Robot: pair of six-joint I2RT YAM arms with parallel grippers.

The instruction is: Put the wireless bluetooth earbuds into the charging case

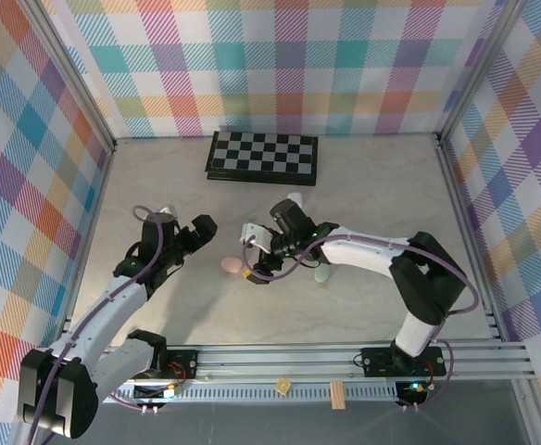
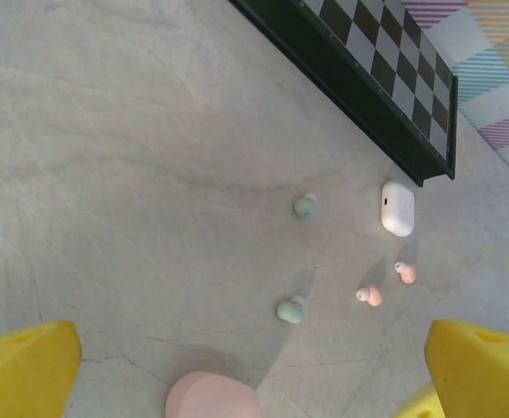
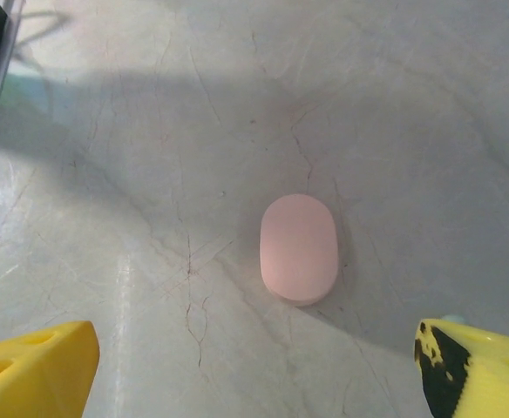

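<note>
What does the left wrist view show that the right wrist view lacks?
Left wrist: two pale green earbuds, two pink earbuds, a white case and the chessboard. Right wrist: the pink case whole, lid shut, lying flat mid-frame. Both: that pink case, cut off at the bottom edge in the left wrist view, and the marbled table.

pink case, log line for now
pink case: shut, on table | right pincer: open, aimed at it | left pincer: open | earbuds: loose
</note>
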